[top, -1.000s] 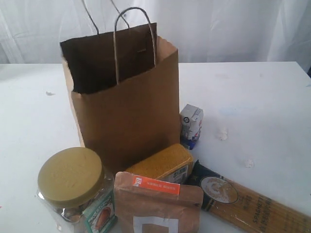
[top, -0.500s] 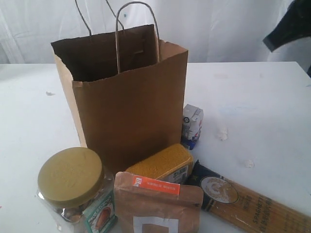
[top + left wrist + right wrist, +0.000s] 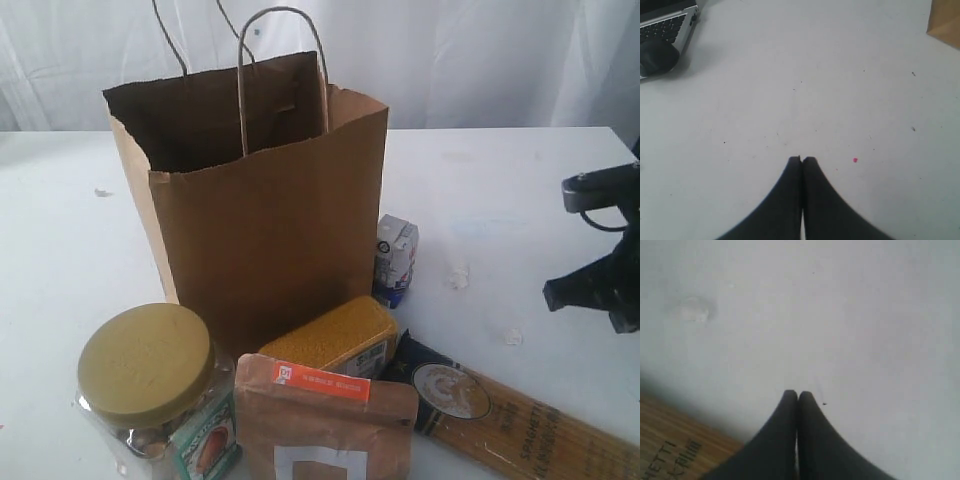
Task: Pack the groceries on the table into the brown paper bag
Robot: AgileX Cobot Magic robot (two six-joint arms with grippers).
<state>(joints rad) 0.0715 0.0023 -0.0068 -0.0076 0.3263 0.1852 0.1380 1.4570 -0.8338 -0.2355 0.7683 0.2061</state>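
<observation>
Brown kraft, upright and mouth open: the brown paper bag stands mid-table, away from every edge, with its two twisted handles raised above the rim. I see the groceries gathered in front of it along the near edge of the table. The clear jar with olive-yellow lid is toward the near left corner. The brown pouch with orange label is just beside the jar, at the near edge. The yellow-grain packet lies between the pouch and the bag's base; whether it touches either I cannot tell. The long spaghetti pack lies flat, running from beside the yellow-grain packet toward the near right corner. The small white-blue carton stands upright at the bag's right-hand bottom corner, very close to it. I cannot pick out a can. The right arm shows at the table's right edge, low over bare surface, well apart from the carton. The right gripper has its jaws pressed together with nothing between them; an end of the spaghetti pack is near it. The left gripper is likewise closed and empty, over bare white tabletop, with a laptop and a black mouse off to one side.
</observation>
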